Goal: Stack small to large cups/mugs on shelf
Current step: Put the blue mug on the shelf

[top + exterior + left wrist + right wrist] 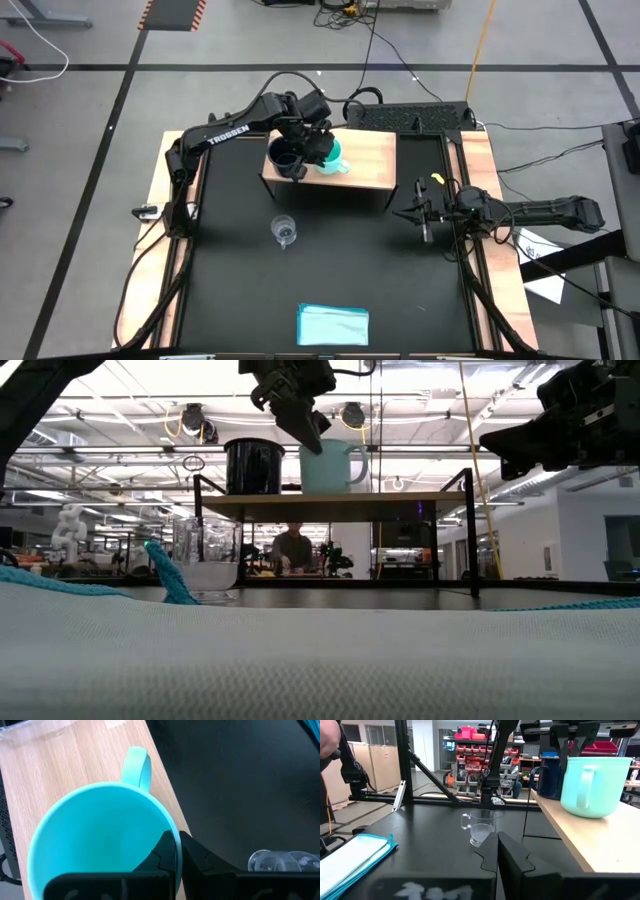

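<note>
Two mugs on the shelf, glass cup below on the counter.

The left gripper point(318, 140) hangs over the turquoise mug point(333, 158), its fingers point(167, 851) closed on the mug's rim, one inside and one outside. That mug stands upright on the shelf point(370, 160) just beside the navy mug point(284, 157), both on the light wood top. The clear glass cup point(283, 231) stands on the black counter point(400, 280) in front of the shelf, well apart from the mugs. A folded light blue cloth point(332, 324) lies at the counter's near edge. The right gripper point(424, 222) waits over the counter's right side, fingers closed and empty.
</note>
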